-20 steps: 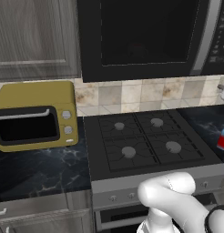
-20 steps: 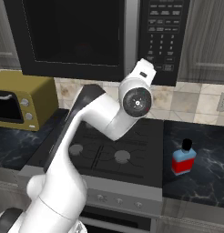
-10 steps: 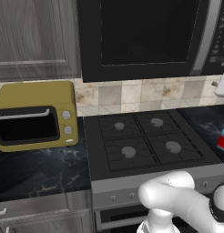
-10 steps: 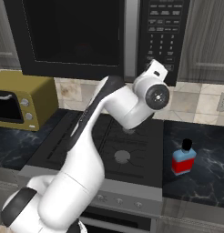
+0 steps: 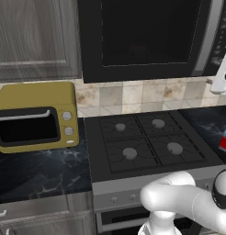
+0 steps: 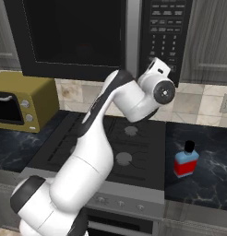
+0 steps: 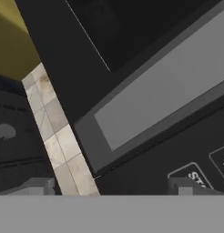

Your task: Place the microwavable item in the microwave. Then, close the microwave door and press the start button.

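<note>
Pointing at the microwave keypad, the gripper sits close — its door is shut; finger gap unclear.

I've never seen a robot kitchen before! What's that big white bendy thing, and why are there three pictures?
The white bendy thing is a robot arm. Two cameras ride behind it, one on each side, so you see the same kitchen twice. The third camera sits on its hand, close to the black microwave, whose door is shut, and its keypad. Below are a stove, a yellow oven and a red and blue bottle. The hand's jaws are barely visible, so I can't tell if they hold anything.
</note>
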Motion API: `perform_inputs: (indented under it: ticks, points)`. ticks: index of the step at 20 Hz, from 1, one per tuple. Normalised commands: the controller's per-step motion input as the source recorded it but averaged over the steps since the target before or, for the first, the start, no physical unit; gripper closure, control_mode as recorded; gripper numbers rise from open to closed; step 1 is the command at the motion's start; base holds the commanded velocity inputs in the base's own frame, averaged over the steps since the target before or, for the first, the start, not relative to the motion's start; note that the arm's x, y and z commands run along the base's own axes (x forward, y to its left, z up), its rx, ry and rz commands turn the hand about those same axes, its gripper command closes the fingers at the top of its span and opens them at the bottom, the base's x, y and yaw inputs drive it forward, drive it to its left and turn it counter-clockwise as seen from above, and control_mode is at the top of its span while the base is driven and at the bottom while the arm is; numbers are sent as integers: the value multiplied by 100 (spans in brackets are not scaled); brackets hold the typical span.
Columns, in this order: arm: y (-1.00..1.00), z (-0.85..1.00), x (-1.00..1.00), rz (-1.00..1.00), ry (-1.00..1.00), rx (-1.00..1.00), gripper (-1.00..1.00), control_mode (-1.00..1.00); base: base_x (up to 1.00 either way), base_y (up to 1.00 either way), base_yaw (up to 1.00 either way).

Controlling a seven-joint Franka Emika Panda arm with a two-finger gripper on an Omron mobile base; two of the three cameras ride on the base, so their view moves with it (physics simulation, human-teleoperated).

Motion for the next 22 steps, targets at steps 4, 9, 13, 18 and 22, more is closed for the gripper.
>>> perform_inputs:
  ticks: [4, 9, 13, 18, 22]
  points:
    - [0, 2, 24, 4, 0, 0, -100, -100, 0, 0, 0]
    - [-1, 0, 33, 4, 0, 0, -100, -100, 0, 0, 0]
    - [-11, -1, 34, 5, 0, 0, -100, -100, 0, 0, 0]
    - [-18, -2, 36, 4, 0, 0, -100, -100, 0, 0, 0]
    - [-5, -17, 38, 4, 0, 0, -100, -100, 0, 0, 0]
